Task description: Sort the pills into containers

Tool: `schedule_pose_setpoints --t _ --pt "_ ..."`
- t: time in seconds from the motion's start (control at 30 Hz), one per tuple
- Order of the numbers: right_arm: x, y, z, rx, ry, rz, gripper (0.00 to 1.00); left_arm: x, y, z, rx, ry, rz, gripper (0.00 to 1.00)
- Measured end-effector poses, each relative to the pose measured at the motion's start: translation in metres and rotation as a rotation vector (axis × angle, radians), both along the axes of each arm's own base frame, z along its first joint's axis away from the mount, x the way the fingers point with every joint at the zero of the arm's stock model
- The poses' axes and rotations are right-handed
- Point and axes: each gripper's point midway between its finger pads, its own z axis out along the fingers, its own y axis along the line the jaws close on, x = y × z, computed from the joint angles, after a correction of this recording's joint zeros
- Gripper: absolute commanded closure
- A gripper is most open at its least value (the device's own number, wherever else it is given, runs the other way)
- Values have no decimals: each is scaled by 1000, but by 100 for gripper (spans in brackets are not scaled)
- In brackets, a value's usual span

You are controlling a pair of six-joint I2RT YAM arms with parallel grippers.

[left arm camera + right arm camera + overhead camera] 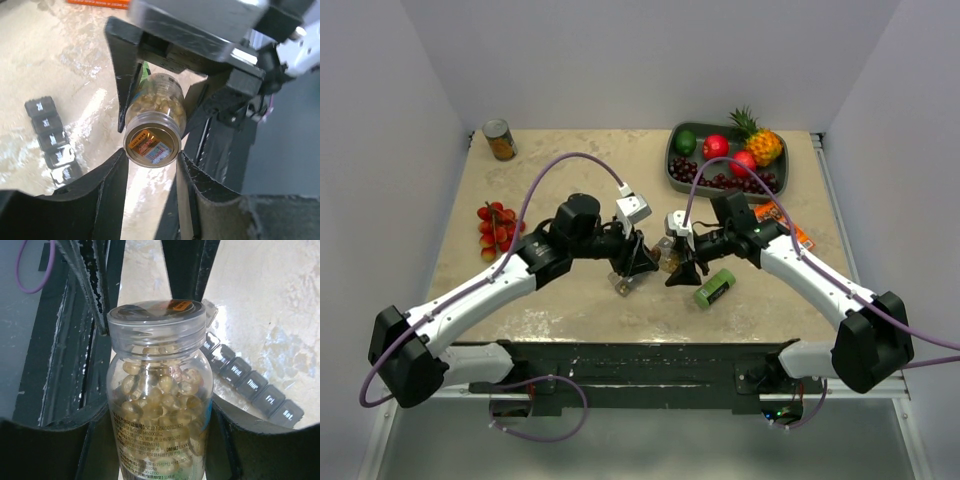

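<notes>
left gripper point(151, 170) and right gripper point(157, 427) meet head-on, clasping the bottle point(157, 390).

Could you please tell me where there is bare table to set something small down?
The back strip of the table between the can and the fruit tray is bare. The middle is crowded: the left arm and right arm meet at the pill bottle, with the grey organizer and green box right beside it.

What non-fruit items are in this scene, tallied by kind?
Pill bottle: 1
Pill organiser: 1
Tin can: 1
Green box: 1
Fruit tray: 1
Orange packet: 1
Total: 6
</notes>
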Motion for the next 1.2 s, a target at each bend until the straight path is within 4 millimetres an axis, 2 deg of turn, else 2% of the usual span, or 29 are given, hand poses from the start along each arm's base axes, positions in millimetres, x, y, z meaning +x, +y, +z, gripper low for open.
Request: schedule_pose_setpoints --t 0.07,0.1,0.17,0.2,0.27,0.3,0.33,0.43,0.5,0.67,0.8,0.93,1.07,1.2 --pt "-3 -2 -3 -14 16 2 98 -1 -1 -5 19 -77 -83 72" --pt "-4 -3 -5 -20 22 1 98 0 -1 -7 25 -106 -112 54" --pt "-6 -5 -7 -28 28 -1 98 2 -1 -9 27 -141 -148 43" --pt "-6 -4 -6 -25 32 -2 98 4 -1 -8 18 -146 -158 34" --pt "-2 -1 -2 -4 5 3 98 5 1 -9 5 -134 -174 22" --pt "-1 1 1 6 -5 6 98 6 4 -9 -9 -118 -174 4" --pt "-1 1 2 11 -10 8 98 7 8 -8 -23 -106 -166 1" --pt "0 3 5 24 -18 14 98 12 25 -8 -68 -81 -110 1" --pt "0 3 5 27 -20 15 98 6 35 -5 -104 -71 -81 1" --pt "0 3 5 28 -22 15 98 -11 42 18 -213 -28 -23 1" --pt "0 3 5 28 -22 15 98 -10 37 30 -304 84 38 3" --pt "1 4 5 28 -23 15 98 -1 31 28 -347 216 119 12" --pt "1 4 6 31 -28 15 98 4 21 20 -311 282 174 22" --pt "2 4 7 34 -32 15 98 6 4 24 -284 297 175 27"
